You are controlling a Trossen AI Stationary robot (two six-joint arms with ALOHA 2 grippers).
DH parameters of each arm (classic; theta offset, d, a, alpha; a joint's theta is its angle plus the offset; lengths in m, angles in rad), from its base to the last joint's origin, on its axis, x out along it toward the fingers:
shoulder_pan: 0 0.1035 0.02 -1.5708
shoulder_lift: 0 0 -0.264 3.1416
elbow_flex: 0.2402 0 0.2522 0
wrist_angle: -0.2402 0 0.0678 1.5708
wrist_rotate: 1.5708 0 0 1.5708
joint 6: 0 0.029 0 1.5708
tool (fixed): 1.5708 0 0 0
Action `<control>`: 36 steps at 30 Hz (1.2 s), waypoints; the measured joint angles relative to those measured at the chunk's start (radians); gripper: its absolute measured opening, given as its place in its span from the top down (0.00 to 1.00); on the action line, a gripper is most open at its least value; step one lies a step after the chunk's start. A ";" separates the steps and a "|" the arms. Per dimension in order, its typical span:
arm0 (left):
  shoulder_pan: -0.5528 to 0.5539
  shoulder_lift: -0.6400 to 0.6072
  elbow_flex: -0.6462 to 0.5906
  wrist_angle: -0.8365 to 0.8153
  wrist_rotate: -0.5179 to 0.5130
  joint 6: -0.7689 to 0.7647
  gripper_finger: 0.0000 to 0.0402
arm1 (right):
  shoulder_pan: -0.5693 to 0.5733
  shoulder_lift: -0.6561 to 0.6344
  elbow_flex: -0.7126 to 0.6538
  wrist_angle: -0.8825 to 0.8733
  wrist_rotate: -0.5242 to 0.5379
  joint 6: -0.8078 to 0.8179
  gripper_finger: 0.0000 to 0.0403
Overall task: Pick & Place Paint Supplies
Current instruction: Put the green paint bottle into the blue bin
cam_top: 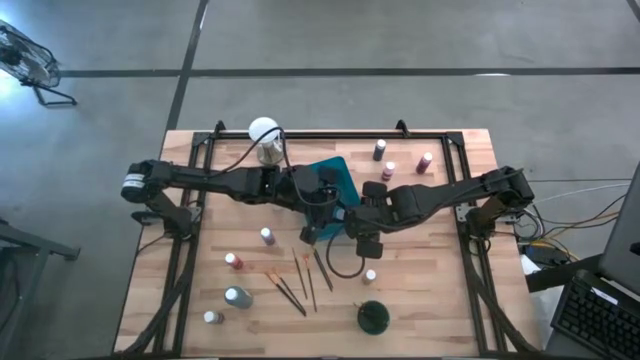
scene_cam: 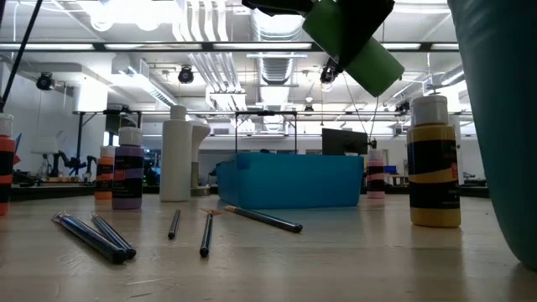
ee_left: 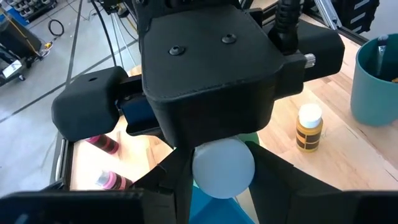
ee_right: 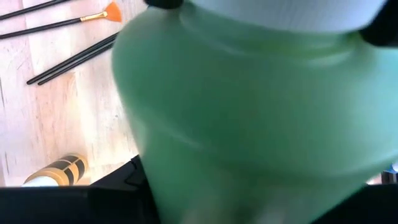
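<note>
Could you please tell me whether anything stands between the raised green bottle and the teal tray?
Nothing visible does. The green bottle hangs tilted above the teal tray, open air between them. The left tool and right tool meet at it there.

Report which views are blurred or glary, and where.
Right wrist view: the green bottle fills the frame, soft and out of focus. Low view: ceiling lights glare; the dark green cup at the right edge is blurred. High view: evenly lit, sharp.

Tray (cam_top: 335, 178) mid-table; brushes (cam_top: 300, 280) before it, bottles (cam_top: 388, 170) seemingly beside.
</note>
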 joint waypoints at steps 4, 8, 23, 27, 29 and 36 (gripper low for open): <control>0.012 0.000 0.011 -0.024 0.003 0.002 0.69 | 0.005 -0.030 -0.001 0.000 0.000 0.032 0.47; 0.028 0.000 0.029 -0.065 0.001 0.002 0.69 | 0.019 -0.082 -0.001 -0.008 0.011 0.082 0.47; 0.049 0.001 0.046 -0.077 -0.003 -0.010 0.69 | 0.039 -0.110 -0.004 -0.011 0.091 0.092 0.48; 0.049 0.002 0.046 -0.085 0.000 -0.017 0.69 | 0.038 -0.074 -0.004 -0.008 0.107 0.085 0.51; 0.049 0.002 0.047 -0.086 0.004 -0.017 0.69 | 0.038 -0.068 -0.004 -0.007 0.114 0.077 0.53; 0.045 0.001 0.051 -0.060 0.044 -0.024 0.69 | 0.029 -0.060 -0.005 0.010 0.109 0.072 0.53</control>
